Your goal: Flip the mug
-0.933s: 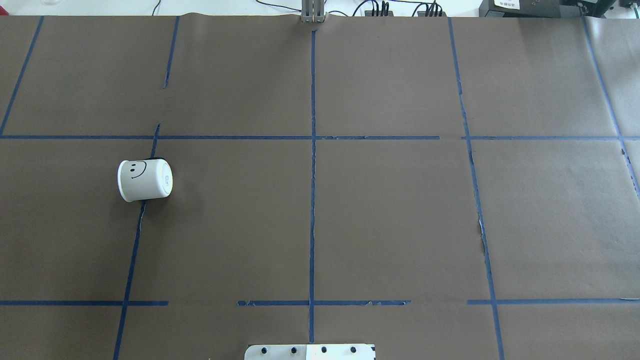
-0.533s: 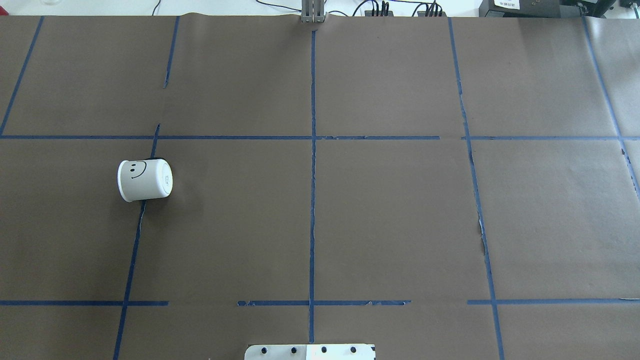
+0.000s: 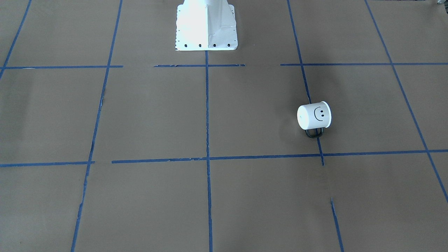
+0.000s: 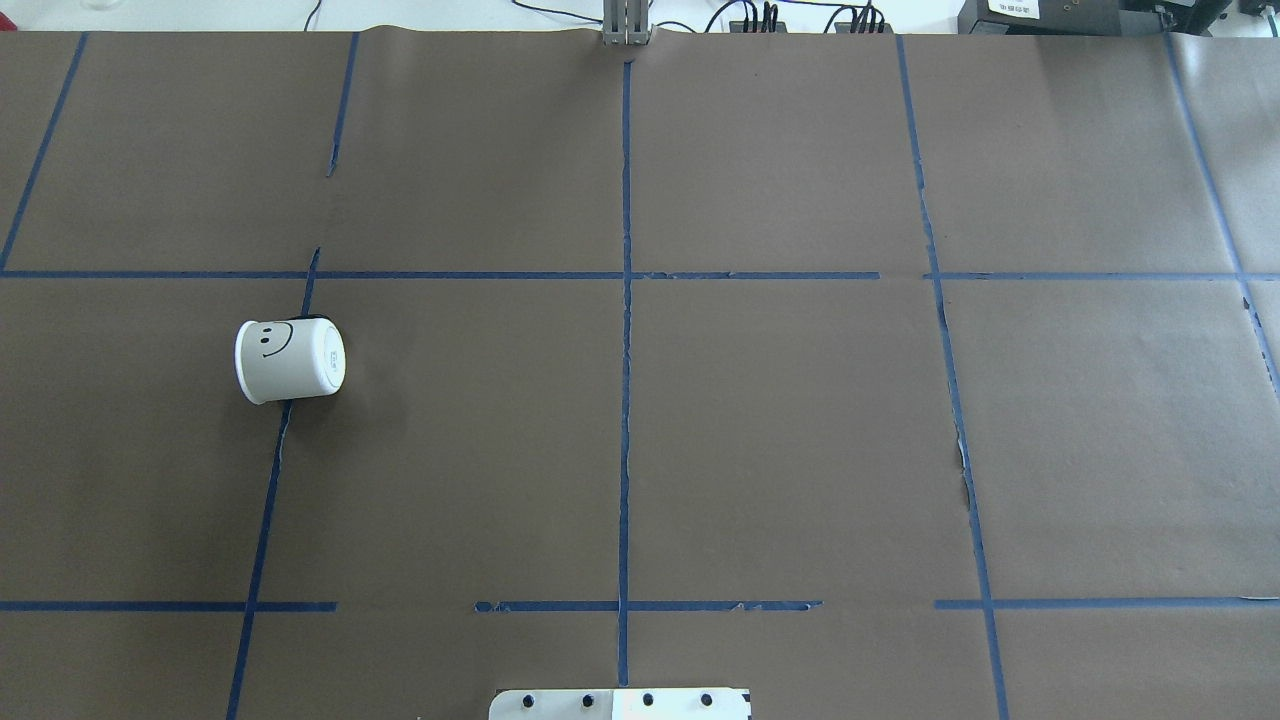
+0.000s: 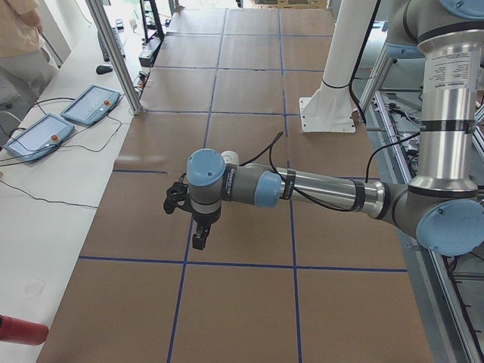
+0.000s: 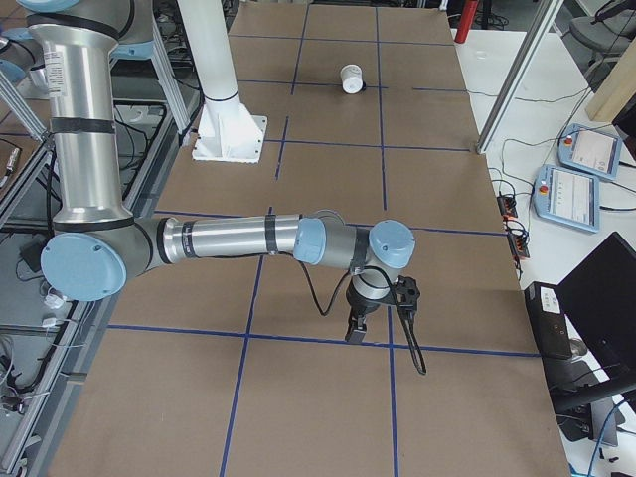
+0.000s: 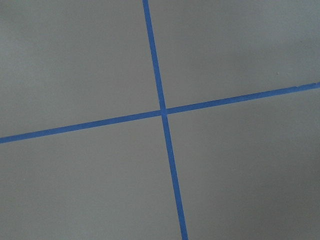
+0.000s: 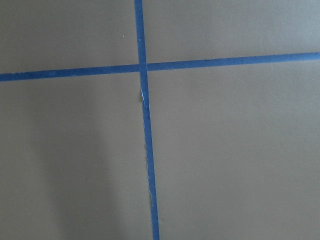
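Observation:
The white mug with a black smiley lies on its side on the brown table, left of the middle. Its base points to the table's centre and the smiley faces up. The front view shows the mug with its black loop handle on the operators' side. It is small and far in the right side view and mostly hidden behind my left wrist in the left side view. My left gripper and right gripper hang above the table, far from the mug. They are both open.
The white robot base stands at the near edge. Blue tape lines grid the brown paper. Both wrist views show only paper and tape crossings. Teach pendants lie on the side bench, and a chair stands there.

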{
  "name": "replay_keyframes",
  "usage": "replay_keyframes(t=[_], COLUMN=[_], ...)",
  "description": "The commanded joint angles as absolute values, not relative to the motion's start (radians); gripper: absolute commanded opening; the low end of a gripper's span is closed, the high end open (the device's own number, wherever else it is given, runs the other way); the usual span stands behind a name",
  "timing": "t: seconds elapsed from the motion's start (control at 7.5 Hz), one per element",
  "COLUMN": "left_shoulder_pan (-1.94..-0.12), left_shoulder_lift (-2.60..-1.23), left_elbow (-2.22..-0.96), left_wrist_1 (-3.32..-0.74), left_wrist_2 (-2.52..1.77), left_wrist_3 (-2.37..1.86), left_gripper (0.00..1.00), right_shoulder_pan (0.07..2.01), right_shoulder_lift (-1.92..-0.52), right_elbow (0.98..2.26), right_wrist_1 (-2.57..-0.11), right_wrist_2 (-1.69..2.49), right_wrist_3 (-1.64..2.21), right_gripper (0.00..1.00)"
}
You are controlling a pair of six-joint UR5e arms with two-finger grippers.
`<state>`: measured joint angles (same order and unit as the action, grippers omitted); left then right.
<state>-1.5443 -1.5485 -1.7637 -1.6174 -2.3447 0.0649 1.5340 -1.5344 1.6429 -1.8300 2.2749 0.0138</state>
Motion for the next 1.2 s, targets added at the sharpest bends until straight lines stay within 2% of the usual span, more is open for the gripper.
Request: replay_keyframes(t=[0.0, 0.27, 0.67, 0.93, 1.07], left_shoulder_pan=[-1.412, -1.254, -0.992, -0.834, -0.821], left_shoulder_lift=[-1.566, -1.549, -1.43, -1.436, -1.446], left_elbow=[-1.756, -1.752, -1.729, -1.726, -1.691], left_wrist_1=[-1.795, -2.027, -2.598, -2.791, -2.953], left_wrist_2=[-2.345, -2.335, -2.155, -1.995, -1.993], left_wrist_3=[-0.059, -0.443, -1.02, -1.325, -1.442], left_gripper=[1.0, 1.0, 1.0, 1.0, 1.0], right_shoulder_pan=[1.534, 1.534, 1.534, 1.534, 1.534], right_shoulder_lift=[-1.534, -1.534, -1.534, -1.534, -1.534], right_elbow=[1.643, 1.643, 1.643, 1.643, 1.643], right_wrist_1=[-1.83, -1.83, -1.83, -1.83, -1.83], right_wrist_2=[2.275, 2.275, 2.275, 2.275, 2.275], right_wrist_3=[0.014, 0.014, 0.014, 0.014, 0.014], right_gripper=[1.0, 1.0, 1.0, 1.0, 1.0])
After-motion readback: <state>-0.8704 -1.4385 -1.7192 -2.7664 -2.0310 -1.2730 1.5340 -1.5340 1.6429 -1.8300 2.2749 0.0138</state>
